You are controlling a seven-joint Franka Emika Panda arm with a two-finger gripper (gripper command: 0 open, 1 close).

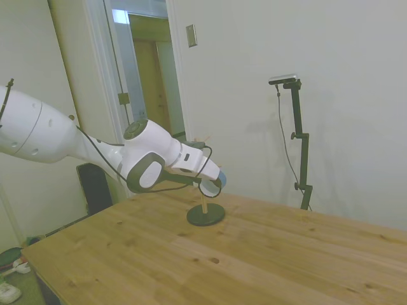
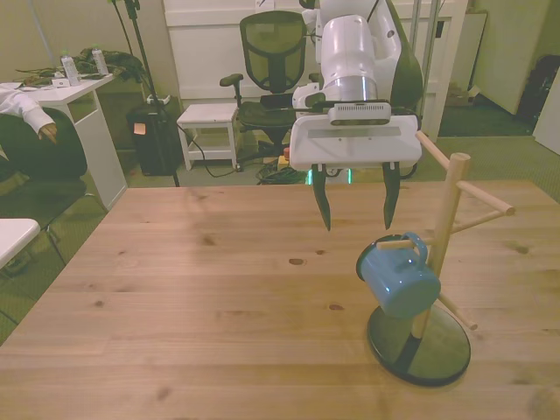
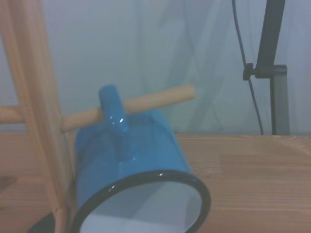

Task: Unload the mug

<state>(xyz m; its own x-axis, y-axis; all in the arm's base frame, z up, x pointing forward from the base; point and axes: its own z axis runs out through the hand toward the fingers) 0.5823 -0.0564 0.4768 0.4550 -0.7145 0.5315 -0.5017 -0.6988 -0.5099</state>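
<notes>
mug (image 2: 400, 278) hangs by its loop handle (image 3: 112, 109) on a lower peg (image 3: 146, 103) of the wooden peg stand (image 2: 444, 229), body tilted, dark rim and pale interior angled down toward the robot side. the stand's dark round base (image 2: 433, 352) sits on the tabletop (image 2: 192, 289) toward the front view's right. gripper (image 2: 357, 208) hovers just behind and above the mug, apart from it, jaws wide apart and empty, fingers pointing down. side view partly hides the mug behind the wrist; the dark rim, pale interior and some blue show there.

step in hand: looks like approach / pre-grasp, mug not yet touched.

next move, as i read it: bring the jaws down to straddle the mug wall or rim, clamp, then slide the mug outward along the peg's axis until the handle clears the peg tip, only then lift away. pulling straight up would likely snag the handle and tip the stand.
</notes>
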